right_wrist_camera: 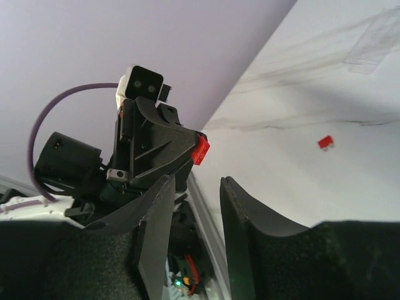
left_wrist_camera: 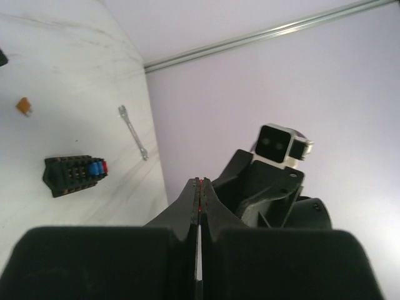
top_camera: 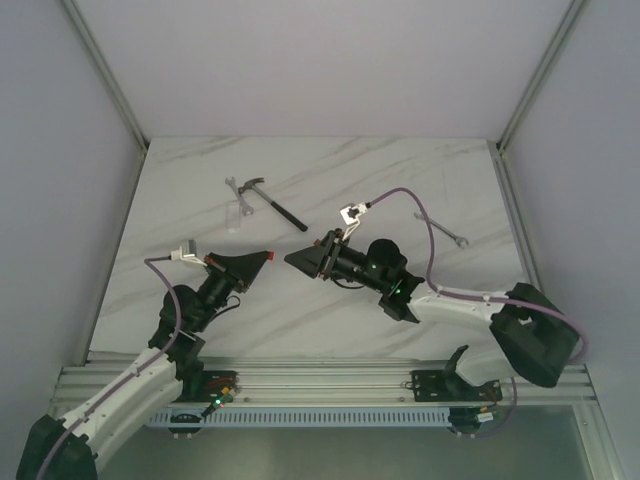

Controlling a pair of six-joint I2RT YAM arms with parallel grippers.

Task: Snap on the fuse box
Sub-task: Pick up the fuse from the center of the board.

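the left hand (left_wrist_camera: 199, 182) is clamped together on a small red fuse (right_wrist_camera: 200, 150), held above the desk (top_camera: 330, 170) and pointed at the right hand (right_wrist_camera: 197, 181), whose fingers stand apart and empty, probably for a handover. the fuse box (left_wrist_camera: 74, 175) lies untouched toward the desk's right edge, near a wrench (left_wrist_camera: 133, 131). the top view hides it, seemingly under the right arm.
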